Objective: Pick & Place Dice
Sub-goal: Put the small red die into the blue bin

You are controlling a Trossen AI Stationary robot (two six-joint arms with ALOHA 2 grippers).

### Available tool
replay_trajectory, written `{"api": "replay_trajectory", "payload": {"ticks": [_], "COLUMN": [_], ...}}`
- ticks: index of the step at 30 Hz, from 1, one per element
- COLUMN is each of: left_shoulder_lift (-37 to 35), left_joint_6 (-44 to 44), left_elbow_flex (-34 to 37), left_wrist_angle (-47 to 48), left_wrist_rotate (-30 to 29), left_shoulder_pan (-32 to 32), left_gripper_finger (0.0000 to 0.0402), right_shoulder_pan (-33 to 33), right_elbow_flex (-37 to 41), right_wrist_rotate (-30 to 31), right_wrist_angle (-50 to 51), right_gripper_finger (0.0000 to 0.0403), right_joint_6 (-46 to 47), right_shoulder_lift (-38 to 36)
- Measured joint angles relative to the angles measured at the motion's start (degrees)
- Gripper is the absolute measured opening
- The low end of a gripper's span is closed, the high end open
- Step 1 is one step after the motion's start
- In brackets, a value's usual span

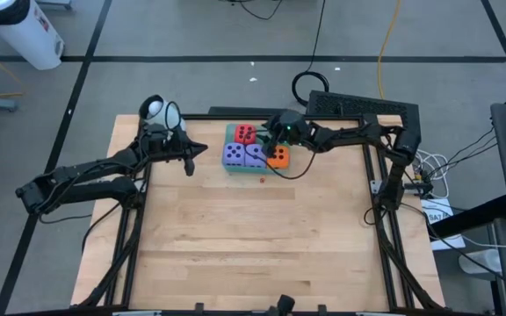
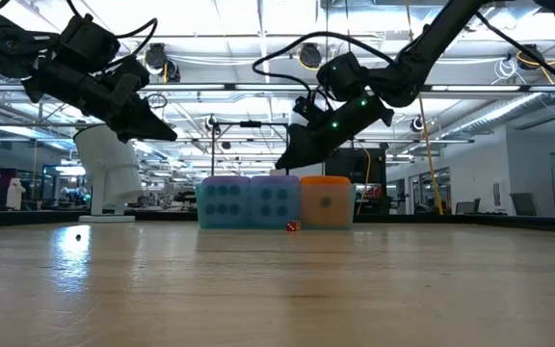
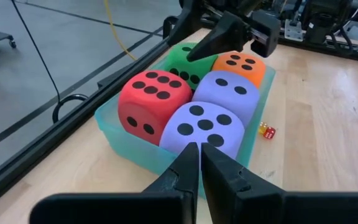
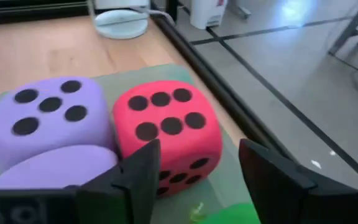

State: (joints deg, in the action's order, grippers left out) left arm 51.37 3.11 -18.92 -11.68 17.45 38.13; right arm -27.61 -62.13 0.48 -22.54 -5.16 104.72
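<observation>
Already all five dice sit packed in the teal tray toward the far side of the table: the two purple-blue dice nearest, the orange die beside them, then the red die and the green die behind. Farther back, the right claw hovers spread over the green die, while the left claw, pressed together, waits beside the tray. Placing looks done; next, both arms need only lift clear.
</observation>
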Motion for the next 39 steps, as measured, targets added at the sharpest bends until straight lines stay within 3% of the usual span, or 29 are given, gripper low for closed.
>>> {"api": "replay_trajectory", "payload": {"ticks": [5,10,13,20,28,32,39], "left_shoulder_lift": [0.0,0.0,0.0,0.0,0.0,-0.1,-11.3], "left_joint_6": [-0.1,-0.1,0.0,-0.3,-0.8,-0.3,3.3], "left_elbow_flex": [0.0,0.0,0.0,0.0,0.0,0.0,0.0], "left_wrist_angle": [0.0,0.9,1.6,2.0,1.4,1.8,8.1], "left_wrist_rotate": [0.0,0.0,0.0,0.0,0.3,0.1,0.2], "left_shoulder_pan": [0.0,0.0,0.0,0.0,-0.1,-0.3,1.2], "left_gripper_finger": [0.0026,0.0026,0.0026,0.0026,0.0026,0.0026,0.0026], "right_shoulder_pan": [1.2,5.3,8.4,15.8,19.7,21.4,22.1], "right_elbow_flex": [0.0,0.3,3.6,18.8,41.1,46.6,52.1], "right_wrist_rotate": [0.7,-1.2,2.1,13.0,13.8,20.5,20.5], "right_wrist_angle": [-0.1,3.4,3.2,-7.1,-31.3,-35.3,-35.8], "right_gripper_finger": [0.0217,0.0198,0.0183,0.0143,0.0092,0.0063,0.0017], "right_joint_6": [1.0,0.7,-1.3,-3.1,4.4,7.0,7.5], "right_shoulder_lift": [-3.0,-11.1,-17.0,-28.4,-32.5,-31.6,-39.8]}}
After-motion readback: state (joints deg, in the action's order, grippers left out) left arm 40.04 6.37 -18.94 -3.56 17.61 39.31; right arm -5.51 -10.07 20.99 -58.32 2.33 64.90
